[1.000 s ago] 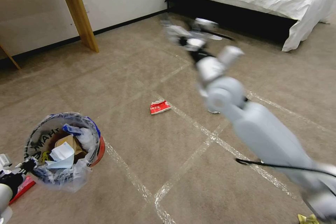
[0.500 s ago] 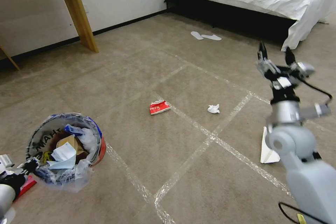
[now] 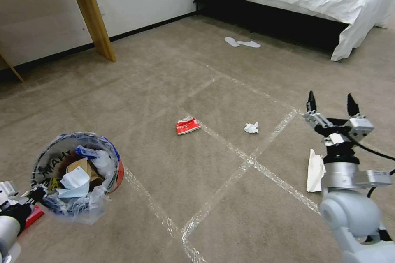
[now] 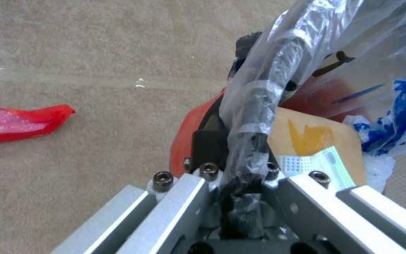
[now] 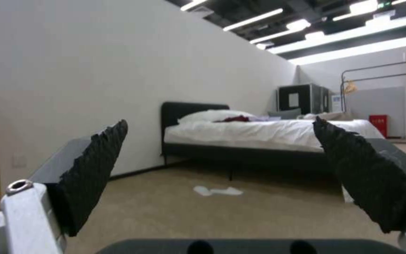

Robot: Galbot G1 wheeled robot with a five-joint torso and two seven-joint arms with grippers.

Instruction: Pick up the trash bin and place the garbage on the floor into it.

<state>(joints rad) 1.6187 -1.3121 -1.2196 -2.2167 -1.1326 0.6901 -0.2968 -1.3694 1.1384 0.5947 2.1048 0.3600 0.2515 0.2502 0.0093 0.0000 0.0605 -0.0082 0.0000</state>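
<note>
Since a second ago my right arm swung from the middle of the view out to about 4 o'clock; the right gripper point(image 3: 329, 104) points up, fingers wide apart and empty. My left gripper point(image 4: 240, 165) at 8 o'clock is clamped on the bagged rim of the trash bin point(image 3: 76, 172), which sits upright, mouth up, full of paper scraps. Black letters on its liner read roughly "WAHT", can't make out more. On the carpet point(image 3: 164, 90) I count four bits of litter: one red wrapper point(image 3: 188, 125) at center, long axis running 8 to 2 o'clock, another red one beside the bin by my left gripper, one white paper wad point(image 3: 251, 128), one white tissue point(image 3: 315, 170) beside my right arm.
</note>
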